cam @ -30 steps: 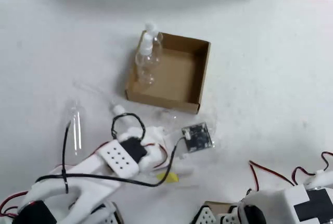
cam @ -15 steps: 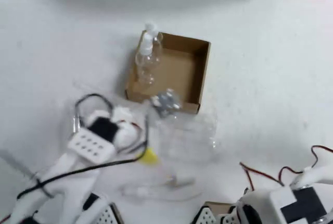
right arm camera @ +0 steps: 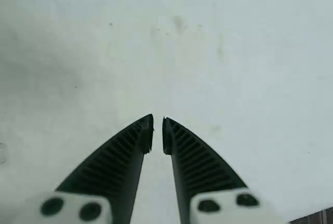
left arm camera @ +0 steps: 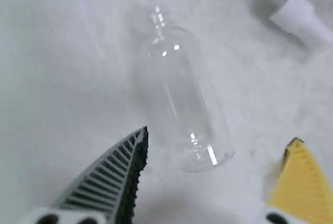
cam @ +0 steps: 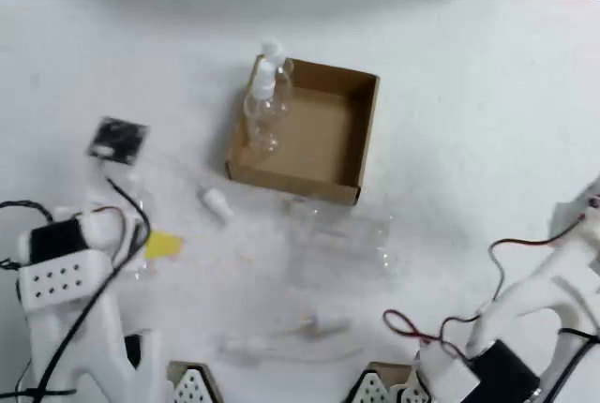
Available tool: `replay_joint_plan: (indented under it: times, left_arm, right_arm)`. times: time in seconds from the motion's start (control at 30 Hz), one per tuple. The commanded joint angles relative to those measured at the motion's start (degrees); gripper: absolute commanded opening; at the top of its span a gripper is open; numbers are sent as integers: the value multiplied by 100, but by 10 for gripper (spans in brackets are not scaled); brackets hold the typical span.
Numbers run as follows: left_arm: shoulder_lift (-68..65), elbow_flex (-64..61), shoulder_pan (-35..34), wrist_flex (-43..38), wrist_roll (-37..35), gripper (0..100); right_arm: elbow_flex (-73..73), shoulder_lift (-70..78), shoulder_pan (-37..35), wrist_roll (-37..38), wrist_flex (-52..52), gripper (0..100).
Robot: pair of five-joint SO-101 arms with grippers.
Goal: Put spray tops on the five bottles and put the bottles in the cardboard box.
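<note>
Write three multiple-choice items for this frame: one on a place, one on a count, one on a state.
1. Relative to the cardboard box, where does the loose spray top lie?
A) inside it
B) on the table, just outside its near left corner
C) on its rim

2. How many capped bottles are in the box?
A) none
B) five
C) two

3. The left gripper is:
A) open over a lying capless bottle
B) shut on a bottle
C) shut on a spray top

Answers:
1 B, it lies on the white table.
2 C, two white tops rise at the box's far left corner.
3 A, its jaws stand wide apart either side of the bottle.
</note>
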State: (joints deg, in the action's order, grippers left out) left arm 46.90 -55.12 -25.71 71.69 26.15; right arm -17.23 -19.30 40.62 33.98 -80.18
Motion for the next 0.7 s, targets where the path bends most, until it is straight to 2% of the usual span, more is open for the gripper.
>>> replay_joint_plan:
  times: [0.0, 0.2, 0.37, 0.5, 0.67]
  left_arm:
    - [-470, 334, -426, -281, -18, 381]
    - [-1138, 334, -927, -826, -404, 381]
    - [-1411, 211, -1174, -1108, -431, 381]
    - [-1490, -123, -1174, -1635, -835, 381]
    - [-1516, -185, -1270, -1890, -914, 381]
  right_arm:
    - [273, -558, -734, 88, -602, 15]
    - [229, -1270, -2000, 44, -1455, 15]
    - [-642, -1982, -3231, 44, -1499, 15]
    - [-1336, -2633, -4690, 53, -1473, 15]
    - [-1855, -3363, -6800, 44, -1499, 15]
